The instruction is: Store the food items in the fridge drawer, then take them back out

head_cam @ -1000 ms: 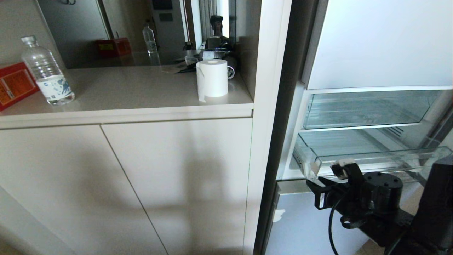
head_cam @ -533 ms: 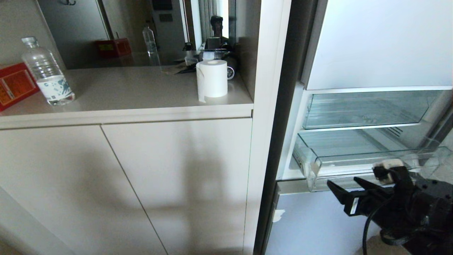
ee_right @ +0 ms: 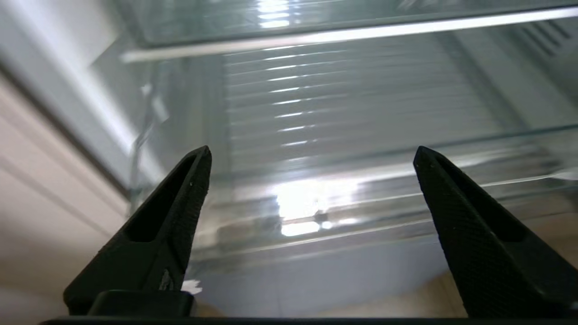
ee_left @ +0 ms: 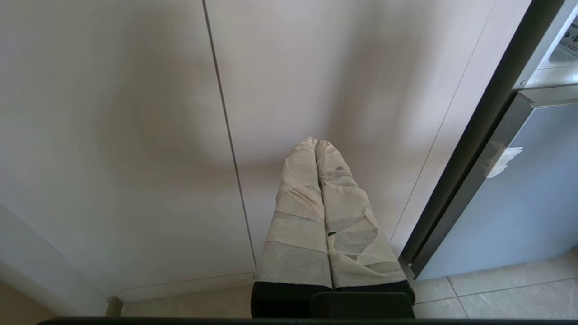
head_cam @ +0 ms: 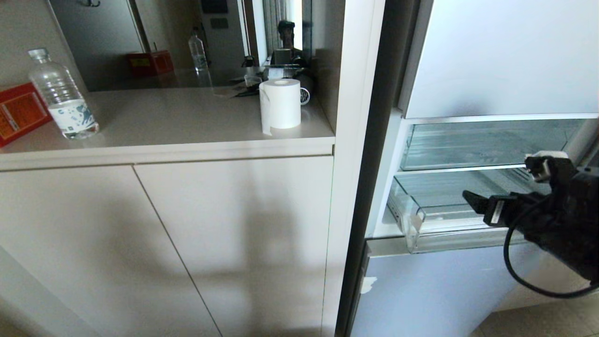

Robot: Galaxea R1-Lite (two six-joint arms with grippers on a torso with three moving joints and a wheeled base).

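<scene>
I had the fridge (head_cam: 496,61) open on my right, its pale upper door panel above two clear drawers, and beside it to the left the long beige cabinet (head_cam: 164,243) with its countertop (head_cam: 178,117). The fridge drawer (head_cam: 421,222) was the lower of the two, pulled out, its ribbed bottom showing and a whitish tape patch at the front left corner; the other clear drawer (head_cam: 482,142) sat above it, further in. I saw nothing lying in the part of the lower drawer that I could see, and the orange-red food item was in none of my views.

My right gripper (ee_right: 311,153) hung in front of the pulled-out drawer at about the height of its lip, fingers spread wide with nothing between them, pointing in over the ribbed floor. In the head view it came in from the right edge, black, with a cable looping beneath it. My left gripper (ee_left: 318,144) was parked low in front of the cabinet doors, its taped fingers pressed together on nothing.

On the countertop stood a white paper roll (head_cam: 280,104) near the fridge side, a clear water bottle (head_cam: 62,96) well to the left, and a red box (head_cam: 18,112) just beside the bottle at the edge of view
</scene>
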